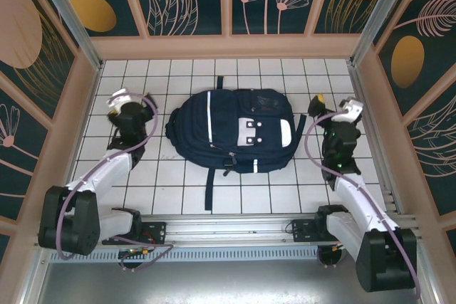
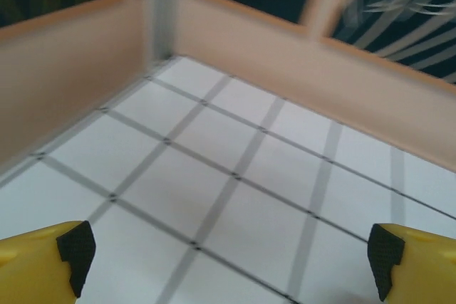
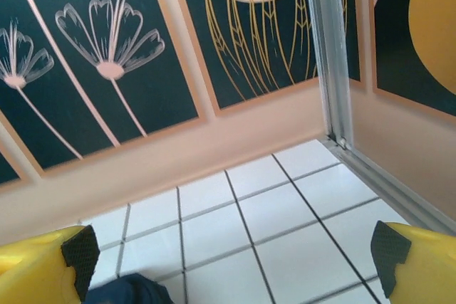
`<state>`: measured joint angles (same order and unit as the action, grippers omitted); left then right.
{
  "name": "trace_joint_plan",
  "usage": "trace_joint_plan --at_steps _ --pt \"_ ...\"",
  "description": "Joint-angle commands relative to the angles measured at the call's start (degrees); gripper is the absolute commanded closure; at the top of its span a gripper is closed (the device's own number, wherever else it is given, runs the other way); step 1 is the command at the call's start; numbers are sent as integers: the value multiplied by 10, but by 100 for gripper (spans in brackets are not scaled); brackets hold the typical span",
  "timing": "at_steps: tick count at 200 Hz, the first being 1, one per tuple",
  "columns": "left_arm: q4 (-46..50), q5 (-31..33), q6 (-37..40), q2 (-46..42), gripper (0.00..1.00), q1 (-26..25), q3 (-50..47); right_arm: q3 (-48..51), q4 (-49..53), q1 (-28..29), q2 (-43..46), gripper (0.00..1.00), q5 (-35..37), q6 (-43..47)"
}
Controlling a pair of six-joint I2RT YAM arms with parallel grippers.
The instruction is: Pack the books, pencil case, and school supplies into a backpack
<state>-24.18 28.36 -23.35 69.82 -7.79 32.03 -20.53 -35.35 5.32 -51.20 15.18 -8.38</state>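
Navy fabric, soft and unstructured, makes up the backpack (image 1: 231, 132), which lies flat in the middle of the white tiled worktop (image 1: 285, 197), front face up, showing its white stripes (image 1: 208, 115) and grey patch (image 1: 251, 128), with one dark strap (image 1: 209, 186) trailing towards the arm bases. It looks plump rather than collapsed, so it is probably weighted by contents and would sag or fold if lifted by a single point. The cloth gives little for hard pads to bite on and may slide. The strap, a pinched fold beside a zip line, or the top edge would likely be the surest places to take hold; whether the zips are closed is too small to tell. The left end effector (image 2: 229, 250) hangs well apart from the bag on its left, jaws spread wide with nothing between them, looking across bare tiles towards a corner of the peach walls (image 2: 64, 76). The right end effector (image 3: 235, 254) hangs just beside the bag's right side, likewise wide open and empty, with a dark blue corner of the bag at the lower edge of its wrist view.
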Motion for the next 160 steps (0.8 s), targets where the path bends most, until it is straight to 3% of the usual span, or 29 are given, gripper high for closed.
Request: trace_joint_plan --at_steps 1,41,50,81,93,108,138,146,160 --pt "-125 -42 47 -28 1 57 -83 13 -100 -8 -21 1 7 46" --pt "-207 -49 88 35 1 74 -154 15 -101 -25 -93 1 -6 14" --pt "-189 -62 100 38 1 75 -146 16 -103 -27 -101 1 -14 13" --pt "-320 -31 70 60 1 79 -175 22 -112 -27 -128 1 -16 -3" --pt "-329 -49 97 80 1 81 -161 27 -122 -27 -144 1 -30 -13" --pt "-416 -61 115 125 1 86 -169 32 -128 -27 -162 1 -38 -11" --pt "-425 -142 158 143 1 79 -166 49 -147 -27 -164 1 -25 3" --pt "-480 -163 167 159 1 78 -188 44 -136 -27 -164 1 -24 6" --pt "-625 -118 149 175 1 78 -255 44 -130 -27 -155 1 -24 9"
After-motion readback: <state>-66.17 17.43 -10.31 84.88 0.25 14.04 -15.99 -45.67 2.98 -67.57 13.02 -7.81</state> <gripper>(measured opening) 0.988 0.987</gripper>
